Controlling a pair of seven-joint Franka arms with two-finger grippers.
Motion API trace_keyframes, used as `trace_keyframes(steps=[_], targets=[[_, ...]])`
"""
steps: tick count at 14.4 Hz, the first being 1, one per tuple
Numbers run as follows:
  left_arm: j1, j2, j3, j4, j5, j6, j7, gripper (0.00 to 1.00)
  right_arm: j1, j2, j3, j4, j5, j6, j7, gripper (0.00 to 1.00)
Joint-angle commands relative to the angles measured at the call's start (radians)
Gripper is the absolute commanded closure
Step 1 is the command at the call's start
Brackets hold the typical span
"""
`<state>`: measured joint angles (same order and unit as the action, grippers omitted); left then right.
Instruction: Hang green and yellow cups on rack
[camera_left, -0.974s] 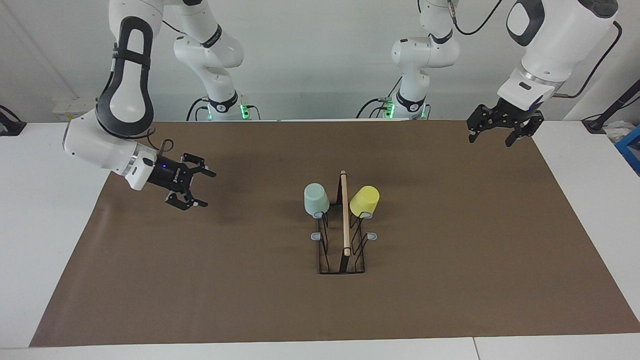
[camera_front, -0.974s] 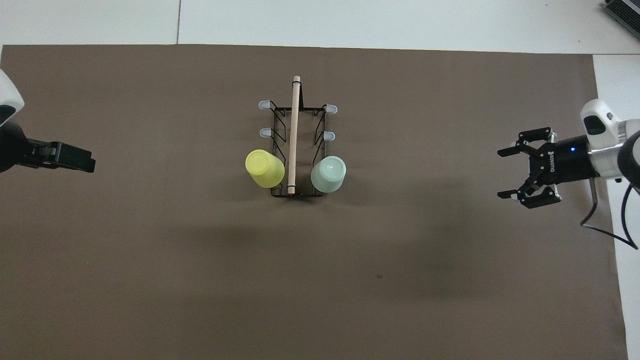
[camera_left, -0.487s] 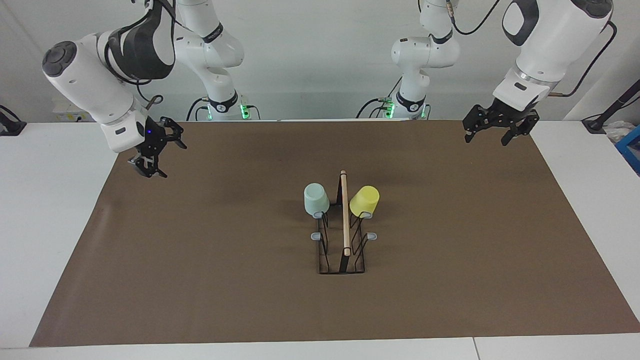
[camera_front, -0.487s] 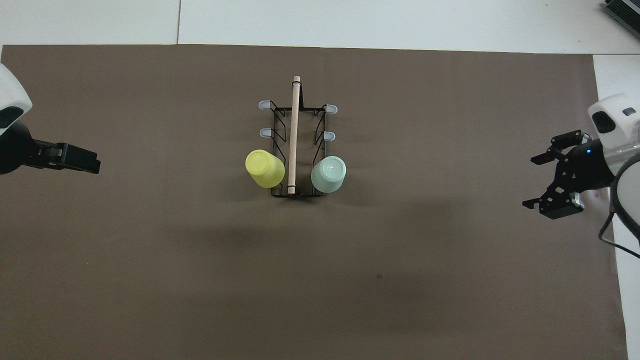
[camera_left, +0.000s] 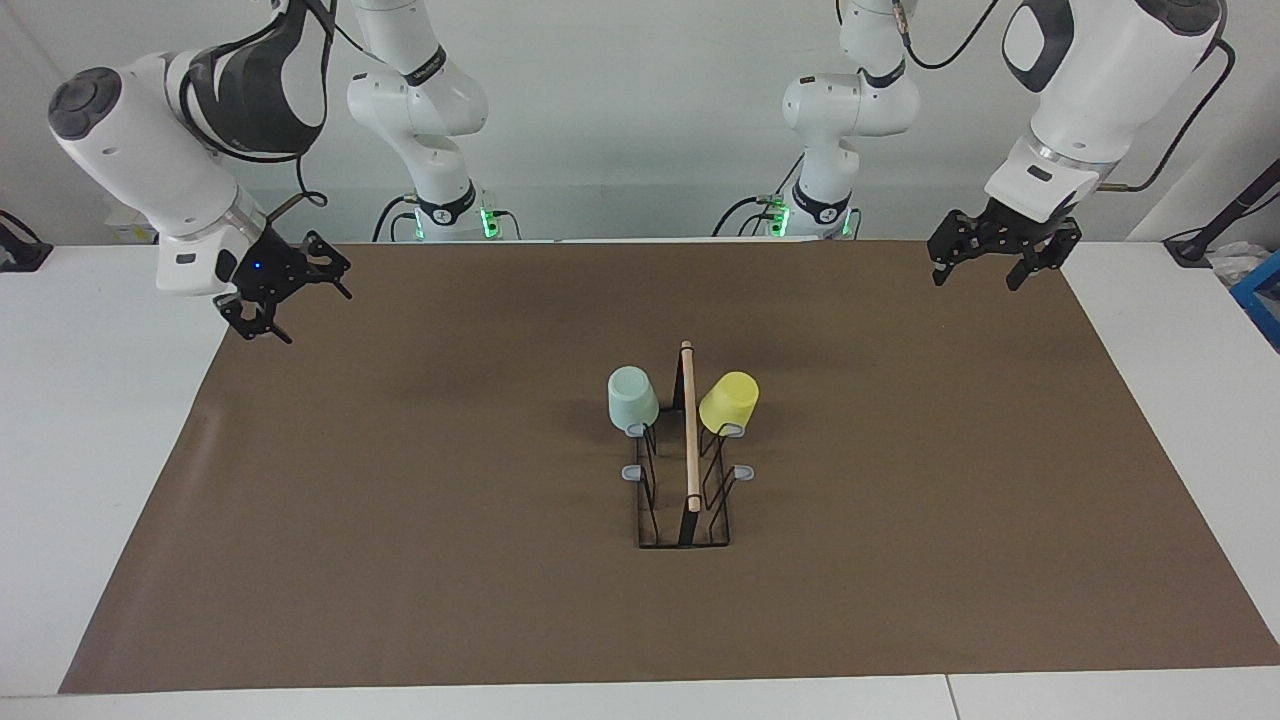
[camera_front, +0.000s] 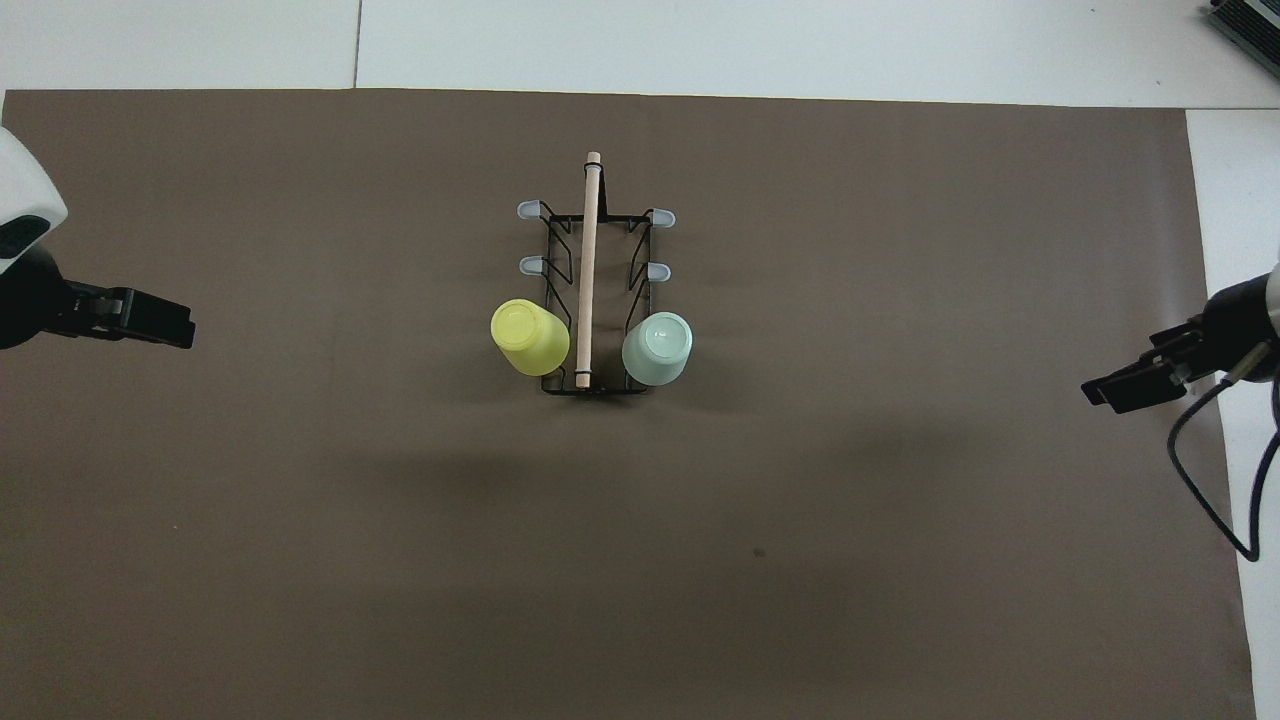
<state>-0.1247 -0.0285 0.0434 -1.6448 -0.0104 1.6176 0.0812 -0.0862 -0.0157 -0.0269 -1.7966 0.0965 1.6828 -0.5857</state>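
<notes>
The black wire rack (camera_left: 689, 440) with its wooden rod stands mid-table; it also shows in the overhead view (camera_front: 588, 260). The mint green cup (camera_left: 632, 398) (camera_front: 657, 348) hangs upside down on the peg nearest the robots on the side toward the right arm. The yellow cup (camera_left: 729, 401) (camera_front: 528, 337) hangs likewise on the side toward the left arm. My right gripper (camera_left: 300, 312) (camera_front: 1130, 380) is open and empty, raised over the mat's edge at its own end. My left gripper (camera_left: 978, 282) (camera_front: 165, 322) is open and empty, raised over the mat at its end.
A brown mat (camera_left: 400, 520) covers most of the white table. Several grey-tipped pegs (camera_front: 529, 265) on the rack carry nothing. A blue object (camera_left: 1262, 290) sits off the table past the left arm's end.
My right gripper has drawn back from over the mat toward its own end of the table and turned. My left gripper has shifted only slightly. The cups and rack have not moved.
</notes>
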Motion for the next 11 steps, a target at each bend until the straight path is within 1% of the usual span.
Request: trace_keyframes(steps=[1,2,4,5,6,8,9,10,11], targets=[[-0.009,-0.024,0.009,-0.009,0.02,-0.015,-0.012,0.0,0.028,-0.004,0.022,0.037,-0.024,-0.054,0.182,0.0],[-0.009,-0.024,0.009,-0.009,0.02,-0.004,-0.014,0.0,0.028,-0.004,0.022,0.039,-0.026,-0.042,0.19,0.0],[-0.016,-0.022,0.004,-0.007,0.02,0.005,-0.014,0.0,0.017,-0.003,0.022,0.028,-0.023,0.052,0.179,0.0],[-0.019,-0.024,0.004,-0.012,0.02,-0.008,-0.015,0.0,0.026,-0.006,0.021,0.022,-0.024,0.057,0.184,0.0],[-0.019,-0.028,0.003,-0.015,0.02,-0.004,-0.018,0.0,0.013,-0.004,0.022,0.023,-0.024,0.054,0.179,0.0],[-0.018,-0.028,0.003,-0.015,0.02,0.005,-0.018,0.0,0.026,-0.003,0.024,0.046,-0.046,0.051,0.181,0.0],[-0.015,-0.027,0.003,-0.013,0.02,0.008,-0.015,0.0,0.04,-0.006,0.031,0.072,-0.082,0.01,0.202,0.0],[-0.01,-0.027,0.003,-0.012,0.018,0.008,-0.015,0.0,0.067,0.002,0.035,0.116,-0.119,-0.058,0.246,0.0],[-0.009,-0.027,0.003,-0.013,0.018,0.008,-0.012,0.0,0.071,0.009,0.039,0.161,-0.13,-0.108,0.31,0.0]])
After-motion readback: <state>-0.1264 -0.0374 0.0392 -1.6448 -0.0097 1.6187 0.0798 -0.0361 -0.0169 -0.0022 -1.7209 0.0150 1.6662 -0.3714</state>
